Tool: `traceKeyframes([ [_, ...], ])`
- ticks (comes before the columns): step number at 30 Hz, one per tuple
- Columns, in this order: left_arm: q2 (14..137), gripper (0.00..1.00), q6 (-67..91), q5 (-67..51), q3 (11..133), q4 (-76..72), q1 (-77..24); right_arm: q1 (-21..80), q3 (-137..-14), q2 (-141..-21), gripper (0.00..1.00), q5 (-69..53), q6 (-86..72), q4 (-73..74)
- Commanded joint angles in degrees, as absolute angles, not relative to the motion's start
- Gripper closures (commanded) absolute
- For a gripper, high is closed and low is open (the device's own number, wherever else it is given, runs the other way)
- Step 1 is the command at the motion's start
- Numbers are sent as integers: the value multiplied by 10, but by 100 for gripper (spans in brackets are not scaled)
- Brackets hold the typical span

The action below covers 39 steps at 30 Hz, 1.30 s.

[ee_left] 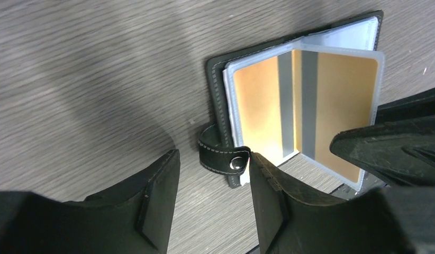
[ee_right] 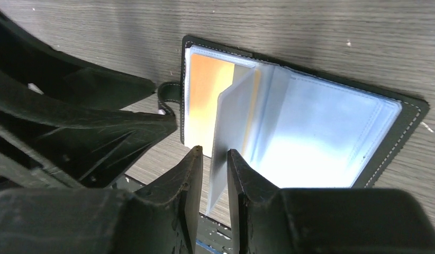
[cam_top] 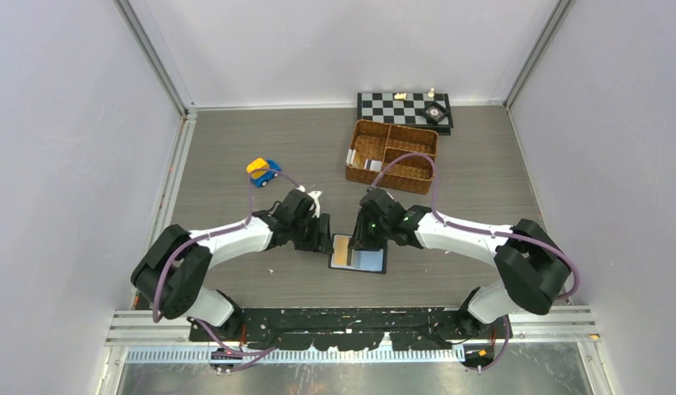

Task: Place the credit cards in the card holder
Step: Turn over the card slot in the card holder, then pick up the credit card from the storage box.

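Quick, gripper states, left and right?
Left gripper: open, holding nothing.
Right gripper: straddles a clear plastic sleeve of the black leather card holder; grip cannot be told.

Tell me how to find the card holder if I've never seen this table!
On the grey wooden table, look near the front edge, where the left gripper and right gripper nearly meet. The card holder lies open there: black, with clear sleeves and a tan-orange card inside, unlike the brown wicker basket farther back.
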<state>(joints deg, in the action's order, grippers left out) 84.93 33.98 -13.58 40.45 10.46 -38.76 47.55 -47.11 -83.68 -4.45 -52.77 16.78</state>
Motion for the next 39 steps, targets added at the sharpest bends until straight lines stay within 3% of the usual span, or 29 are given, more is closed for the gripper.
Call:
traceKeyframes([
  [1,795,46,325,-102,386,139,-368,487,-505,-864,71,-36,-515,159],
  [8,710,38,317,-74,359,184,-318,499,-563,-906,63,-54,-477,167],
  [15,684,32,302,-80,375,212,-288,501,-633,-921,48,-30,-423,218],
  [19,704,32,277,-90,427,218,-286,478,-675,-908,35,41,-386,290],
  [28,849,32,235,-119,640,215,-286,336,-744,-875,12,114,-301,365],
  [39,1130,30,214,-120,961,264,-286,238,-703,-819,11,151,-289,337],
])
